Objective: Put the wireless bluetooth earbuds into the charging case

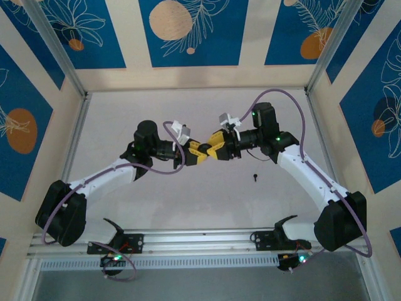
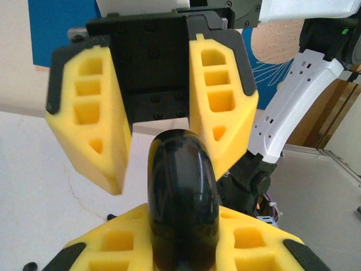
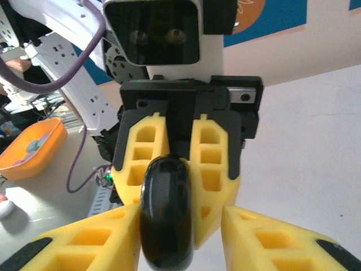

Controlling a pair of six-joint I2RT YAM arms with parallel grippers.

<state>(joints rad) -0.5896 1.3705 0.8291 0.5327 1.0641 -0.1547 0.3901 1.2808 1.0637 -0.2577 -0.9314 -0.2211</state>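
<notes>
The charging case (image 2: 181, 192) is a glossy black oval pod, held in the air over the middle of the table. My left gripper (image 1: 199, 153) is shut on it, its yellow foam fingers (image 2: 113, 243) pressed to both sides. My right gripper (image 1: 216, 152) faces the left one tip to tip and stands open, its fingers (image 3: 84, 237) spread on either side of the case (image 3: 166, 214); the left finger touches it, the right one is apart. Two tiny black earbuds lie on the white table under the right arm.
Cream walls with blue panels (image 1: 188, 31) close in the white table (image 1: 188, 207) on three sides. An aluminium rail (image 1: 200, 241) carries both arm bases at the near edge. An orange bowl (image 3: 34, 149) sits off the table.
</notes>
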